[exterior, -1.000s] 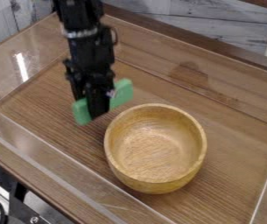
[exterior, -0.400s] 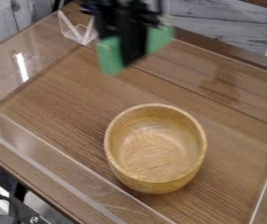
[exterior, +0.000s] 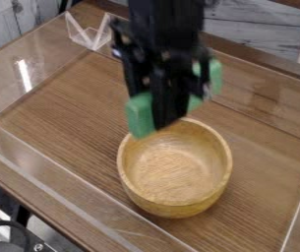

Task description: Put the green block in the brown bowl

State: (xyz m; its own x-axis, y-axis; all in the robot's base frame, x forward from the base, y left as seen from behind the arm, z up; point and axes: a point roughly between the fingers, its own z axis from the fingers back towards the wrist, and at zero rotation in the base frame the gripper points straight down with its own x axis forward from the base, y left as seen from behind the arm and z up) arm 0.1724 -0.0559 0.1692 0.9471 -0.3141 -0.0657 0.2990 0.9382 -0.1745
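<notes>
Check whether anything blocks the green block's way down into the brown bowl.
Nothing visible does. The hand holds the green block above the brown bowl's far rim, and the bowl looks empty inside.

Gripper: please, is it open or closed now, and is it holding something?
Gripper: closed on the green block, held in the air above the bowl.

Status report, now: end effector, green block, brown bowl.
End effector shut on green block, block held in the air. Block hangs over the far rim of the brown bowl, not yet released. Bowl holds nothing. Nothing in the way.
</notes>
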